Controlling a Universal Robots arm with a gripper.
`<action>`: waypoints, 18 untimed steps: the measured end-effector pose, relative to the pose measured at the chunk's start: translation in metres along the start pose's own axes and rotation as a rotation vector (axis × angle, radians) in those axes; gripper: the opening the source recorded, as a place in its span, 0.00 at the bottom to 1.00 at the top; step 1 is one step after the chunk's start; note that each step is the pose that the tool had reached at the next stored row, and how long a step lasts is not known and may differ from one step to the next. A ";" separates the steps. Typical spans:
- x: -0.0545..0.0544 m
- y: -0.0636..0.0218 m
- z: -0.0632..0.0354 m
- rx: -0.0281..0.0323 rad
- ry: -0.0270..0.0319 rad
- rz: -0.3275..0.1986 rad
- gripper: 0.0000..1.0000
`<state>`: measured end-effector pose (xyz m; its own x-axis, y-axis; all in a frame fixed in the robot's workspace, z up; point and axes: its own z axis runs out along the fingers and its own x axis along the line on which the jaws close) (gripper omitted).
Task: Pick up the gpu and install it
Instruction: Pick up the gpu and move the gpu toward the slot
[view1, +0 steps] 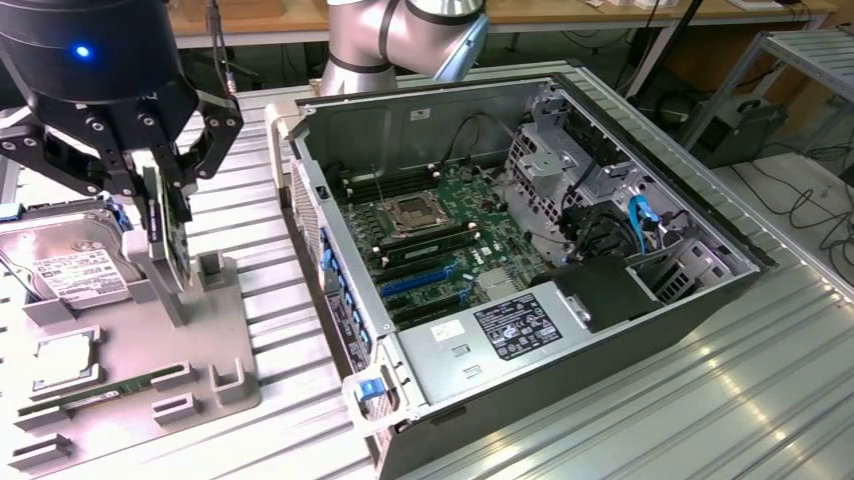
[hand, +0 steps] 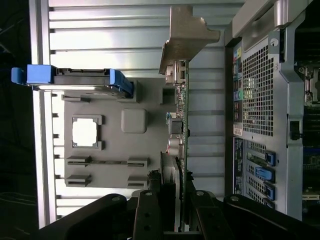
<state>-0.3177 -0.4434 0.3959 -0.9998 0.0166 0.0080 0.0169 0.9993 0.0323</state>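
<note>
The gpu (view1: 167, 245) is a thin dark card held upright on edge over the grey parts holder (view1: 200, 350) at the exterior view's left. My gripper (view1: 158, 190) is shut on its upper part, one finger on each face. In the wrist view the gpu (hand: 183, 125) shows edge-on, its silver bracket (hand: 187, 35) at the far end and my gripper (hand: 177, 205) clamped on the near end. Whether its lower edge still touches the holder I cannot tell. The open computer case (view1: 641, 300) lies to the exterior view's right, with a blue expansion slot (view1: 420, 285) on its motherboard.
On the holder lie a silver hard drive (view1: 74, 265) in a blue caddy, a processor (view1: 60, 365) and a green memory stick (view1: 114, 385). The case's rear panel (hand: 255, 100) runs close beside the card. Everything rests on a ribbed metal table (view1: 747, 400).
</note>
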 end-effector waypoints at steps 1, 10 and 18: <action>0.000 0.0000 -0.0005 0.0001 0.0001 0.000 0.27; 0.000 0.0002 -0.0056 0.0000 0.0000 0.000 0.27; 0.000 0.0003 -0.0108 0.0001 0.0001 0.000 0.27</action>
<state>-0.3176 -0.4434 0.4066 -0.9998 0.0163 0.0081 0.0165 0.9993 0.0322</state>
